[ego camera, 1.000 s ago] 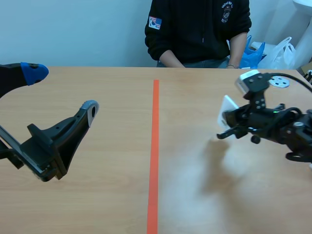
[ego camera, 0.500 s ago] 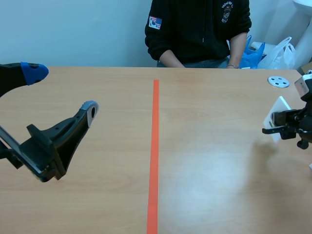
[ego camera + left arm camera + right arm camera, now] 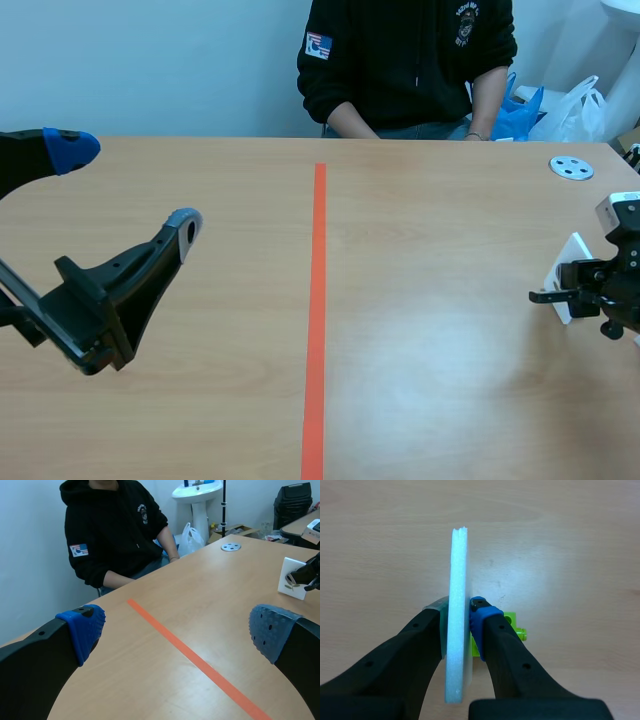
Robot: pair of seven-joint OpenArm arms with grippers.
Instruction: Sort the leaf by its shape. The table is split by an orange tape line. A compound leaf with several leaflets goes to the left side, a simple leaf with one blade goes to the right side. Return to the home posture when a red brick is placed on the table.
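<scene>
While the left fingers (image 3: 185,222) hang spread wide and released above the left half of the light wooden bench (image 3: 430,380), the orange tape line (image 3: 318,300) runs down its middle toward a person in a black hoodie (image 3: 405,60) seated at the far edge. Well right of the tape, near the bench's right edge, the right fingers (image 3: 485,617) are clenched on a thin white foam card (image 3: 457,630), held upright. Its printed leaf (image 3: 290,582) is too small to tell its shape. A small bright green block (image 3: 512,620) shows just beside the blue-padded finger.
</scene>
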